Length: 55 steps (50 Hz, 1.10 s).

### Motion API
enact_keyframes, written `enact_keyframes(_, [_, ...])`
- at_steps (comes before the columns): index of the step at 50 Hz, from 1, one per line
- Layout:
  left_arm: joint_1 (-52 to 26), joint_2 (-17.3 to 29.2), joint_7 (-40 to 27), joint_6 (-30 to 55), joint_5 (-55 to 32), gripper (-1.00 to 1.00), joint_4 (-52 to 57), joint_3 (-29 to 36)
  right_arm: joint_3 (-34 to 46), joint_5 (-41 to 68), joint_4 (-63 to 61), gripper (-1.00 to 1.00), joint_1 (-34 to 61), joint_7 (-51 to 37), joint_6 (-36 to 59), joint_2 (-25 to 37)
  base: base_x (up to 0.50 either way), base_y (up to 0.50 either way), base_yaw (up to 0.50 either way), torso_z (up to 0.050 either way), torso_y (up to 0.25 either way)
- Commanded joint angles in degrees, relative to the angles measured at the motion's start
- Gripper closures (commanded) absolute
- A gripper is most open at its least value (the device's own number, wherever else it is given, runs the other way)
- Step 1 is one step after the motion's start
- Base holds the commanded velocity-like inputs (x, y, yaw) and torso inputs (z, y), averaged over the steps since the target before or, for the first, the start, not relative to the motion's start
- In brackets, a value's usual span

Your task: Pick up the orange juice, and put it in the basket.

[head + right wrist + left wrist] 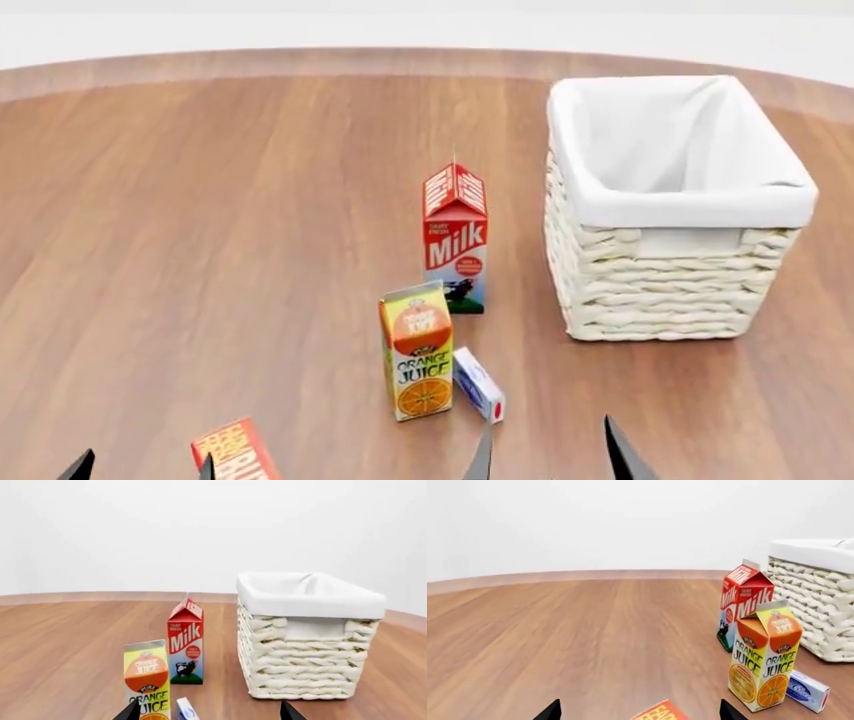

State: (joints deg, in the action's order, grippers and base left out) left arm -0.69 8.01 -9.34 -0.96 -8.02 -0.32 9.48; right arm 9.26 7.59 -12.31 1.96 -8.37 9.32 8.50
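**Approach step, nothing grasped yet**

Right gripper (547, 455) jaws wide and empty, left gripper (140, 468) likewise. Orange juice carton (416, 350) upright on the table (200, 250), just ahead of the right jaws, small white box (478, 384) alongside. Basket (674, 205) beyond, empty. Next, probably: straddle the carton without toppling it.

- My wooden table (200, 250) carries an upright red and white milk carton (455, 240).
- A small white and blue box (479, 385) lies flat.
- A red and orange box (236, 451) sits nearest me.
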Motion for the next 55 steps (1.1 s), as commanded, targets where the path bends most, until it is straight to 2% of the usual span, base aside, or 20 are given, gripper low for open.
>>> enact_keyframes(1, [-0.1, 0.4, -0.5, -0.1, -0.4, -1.0, 0.0, 0.5, 0.3, 0.6, -0.3, -1.0, 0.0, -0.5, 0.1, 0.5, 0.24, 0.0, 0.0, 0.0, 0.0])
enact_keyframes(55, [-0.4, 2.0, -2.3, -0.5, -2.0, -1.0, -0.2, 2.4, 2.2, 2.2, 1.0, -1.0, 0.4, -2.3, -1.5, 1.9, 0.24, 0.0, 0.0, 0.0, 0.0])
